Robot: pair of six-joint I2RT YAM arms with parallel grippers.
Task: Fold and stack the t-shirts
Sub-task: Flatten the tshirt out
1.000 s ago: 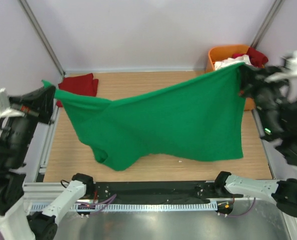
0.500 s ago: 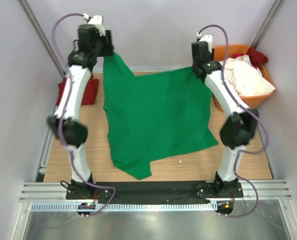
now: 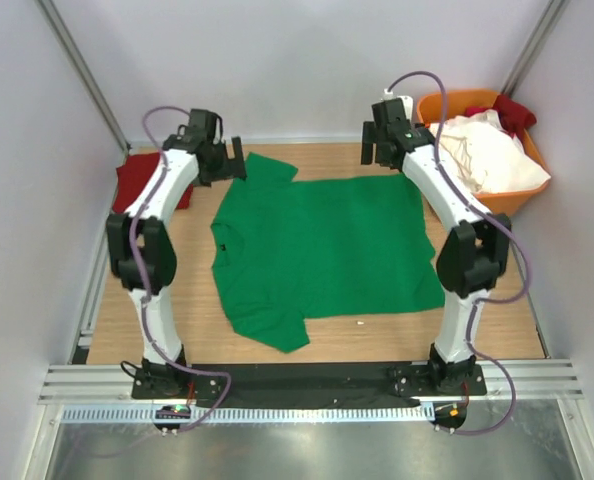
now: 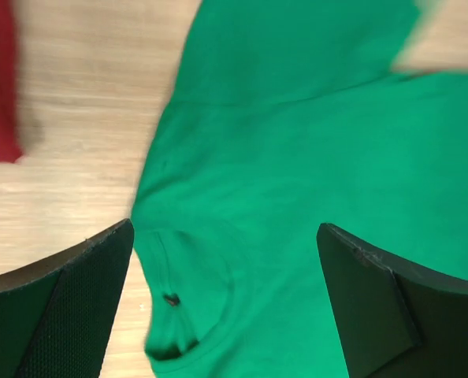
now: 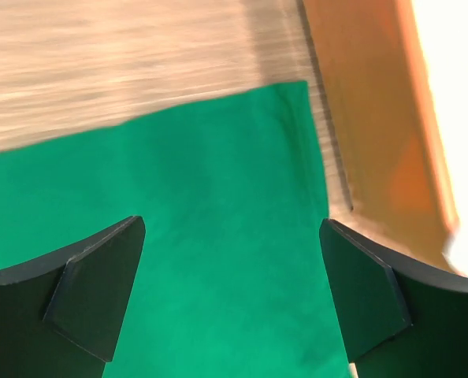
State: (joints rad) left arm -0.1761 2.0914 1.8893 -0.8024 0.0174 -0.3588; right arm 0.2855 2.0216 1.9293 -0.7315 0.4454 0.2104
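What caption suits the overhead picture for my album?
Green t-shirt spread out on the table; left fingers and right fingers open above its far corners.

Your left arm and right arm are built alike: smooth white links joined by bulky black joint housings, each bolted down on a black base. Thin purplish-grey cables loop loosely alongside the links and trail off at the bottom. In the wrist views, your fingers are matte black wedges with chamfered edges, one face finely cross-hatched.
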